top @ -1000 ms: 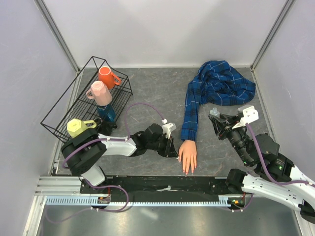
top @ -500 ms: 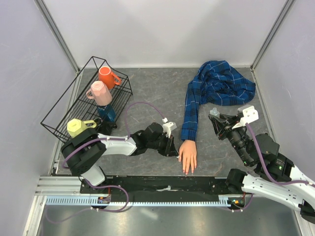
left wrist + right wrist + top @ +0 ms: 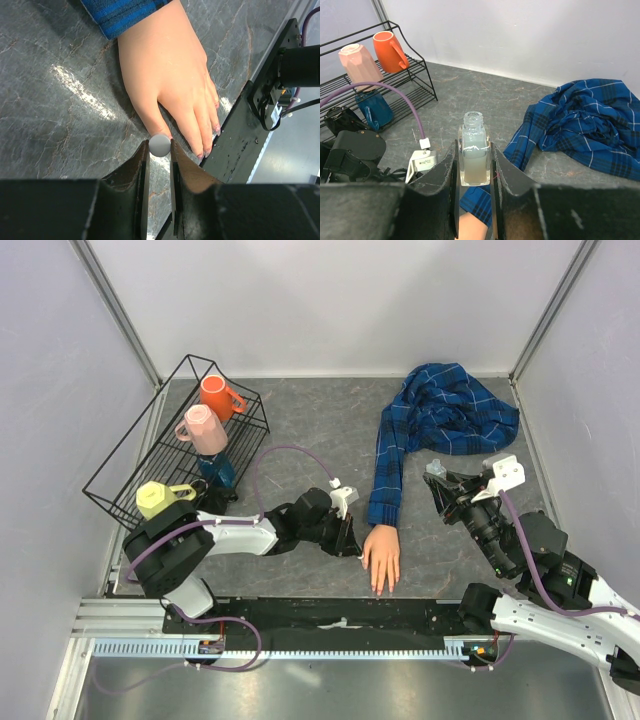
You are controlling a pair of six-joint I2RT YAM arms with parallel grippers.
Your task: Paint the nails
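Seemingly left tool's [image 3: 159, 147] cap [image 3: 160, 144] at thumbtip [image 3: 151, 124].

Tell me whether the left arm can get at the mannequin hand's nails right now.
Probably yes. The left gripper, shut on a round grey cap, sits right at the thumb tip of the mannequin hand with nothing between; the other nails lie just beside it.

Bare bench [image 3: 320, 430] fills the centre of the top view. The wire rack [image 3: 133, 430] blocks the left, and the heaped plaid shirt [image 3: 450, 410] blocks the upper right. At lower centre the mannequin hand [image 3: 381, 555] lies just short of the black plate [image 3: 330, 613] along the bottom.
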